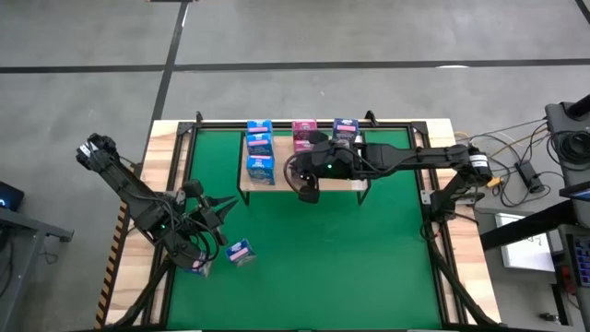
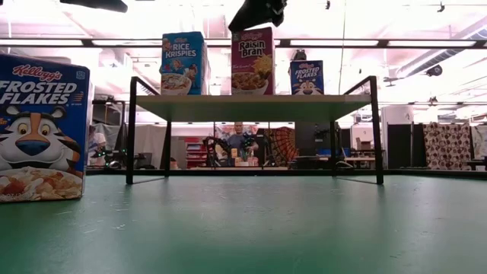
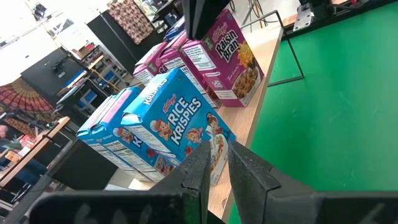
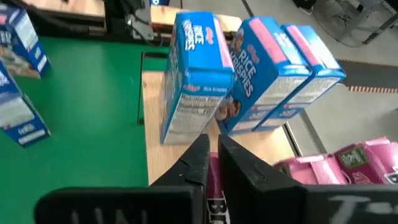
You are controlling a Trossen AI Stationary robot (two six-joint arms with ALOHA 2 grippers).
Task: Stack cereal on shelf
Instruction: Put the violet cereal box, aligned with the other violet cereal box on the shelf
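The shelf (image 1: 361, 184) stands at the far middle of the green mat. On it stand three light blue Rice Krispies boxes (image 1: 260, 148), two pink boxes (image 1: 304, 131) and one dark blue box (image 1: 346, 129). My right gripper (image 2: 257, 11) is above the shelf's near edge, shut and empty just above a third pink Raisin Bran box (image 2: 253, 61). Two dark blue Frosted Flakes boxes (image 1: 241, 251) (image 1: 198, 267) stand on the mat at the near left. My left gripper (image 3: 217, 152) is shut and empty just above them, pointing toward the shelf. My right gripper is just above the top of the pink Raisin Bran box (image 4: 214, 171), coming from the right and pointing left, slanted down. The box stands upright, its bottom (image 2: 253, 93) on the shelf board near the shelf's near edge, in front of the other pink boxes.
The shelf has a black metal frame with legs (image 2: 131, 129) (image 2: 376, 129) on the mat. Black rails (image 1: 175, 184) run along the table's sides. Bare green mat (image 1: 350, 258) lies in front of the shelf. A person (image 2: 241, 139) shows far behind the table.
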